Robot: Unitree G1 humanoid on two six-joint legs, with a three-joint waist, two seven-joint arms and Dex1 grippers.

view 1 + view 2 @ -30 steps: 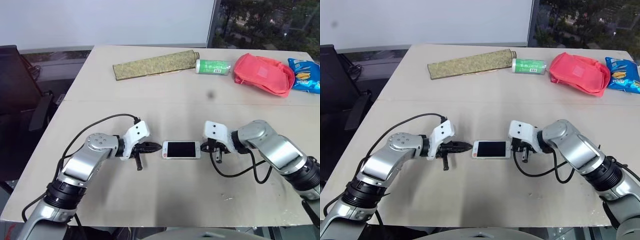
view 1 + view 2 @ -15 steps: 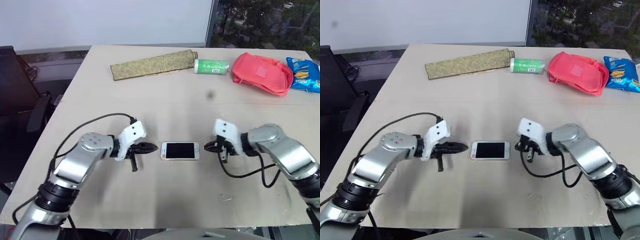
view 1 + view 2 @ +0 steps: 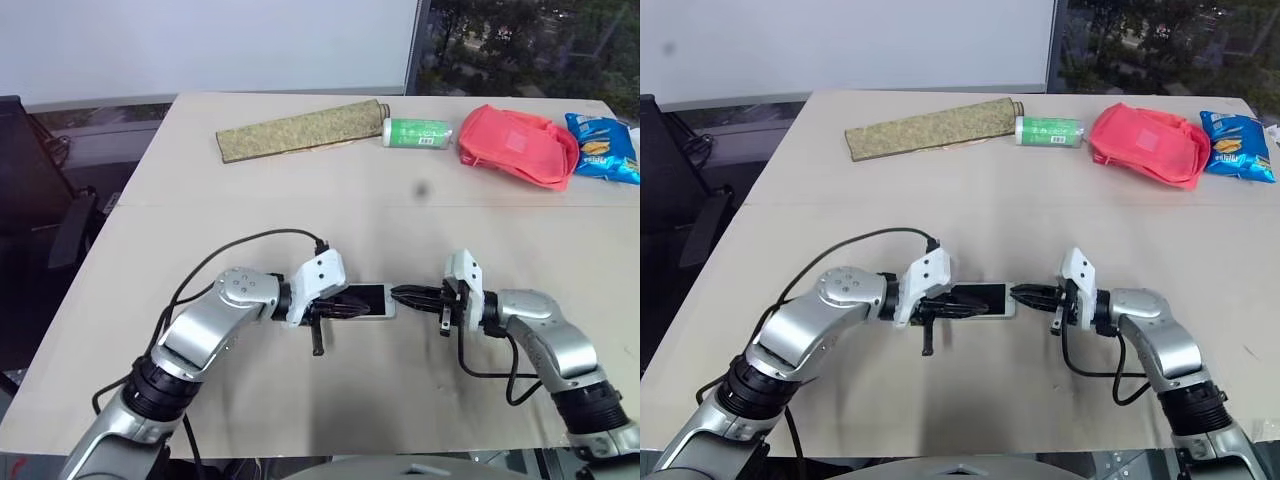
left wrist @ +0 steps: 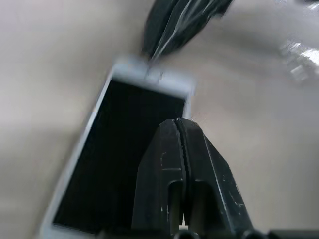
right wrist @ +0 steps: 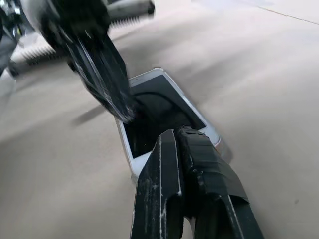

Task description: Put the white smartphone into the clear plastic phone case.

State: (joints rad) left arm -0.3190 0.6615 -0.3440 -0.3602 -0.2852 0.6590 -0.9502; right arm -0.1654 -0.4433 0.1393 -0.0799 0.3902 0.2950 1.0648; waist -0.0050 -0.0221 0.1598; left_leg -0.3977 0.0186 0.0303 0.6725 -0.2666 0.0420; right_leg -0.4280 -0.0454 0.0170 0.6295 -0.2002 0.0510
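At the near middle of the table (image 3: 300, 210), the left tool (image 3: 350, 303) lies low over the white smartphone (image 3: 372, 299), fingers pressed together with nothing between them, tips out over the black screen. From three o'clock comes the right tool (image 3: 405, 295), also pinched together and empty, its tips just beside the phone's short end; whether they touch it I cannot tell. The phone lies flat, screen up, long axis running nine to three, partly under the left tool.

Reading the step: this looks like nudging or steadying the phone, not a lift, since neither tool has anything in its grip. As for the clear plastic phone case, I can't pick it out separately. The left wrist view shows a pale rim around the phone, but whether that is bezel or see-through shell is too hard to call, so I can't say if the phone is already seated. If it isn't, the next move calls for pressing the corners down evenly while the opposite end is braced.

Further out, at twelve o'clock along the far edge: a rolled olive mat (image 3: 305, 128), a green-labelled white tube (image 3: 420, 132), then a red pouch (image 3: 518, 146) and a blue snack bag (image 3: 605, 148) towards two o'clock, the bag cut off at the frame edge.
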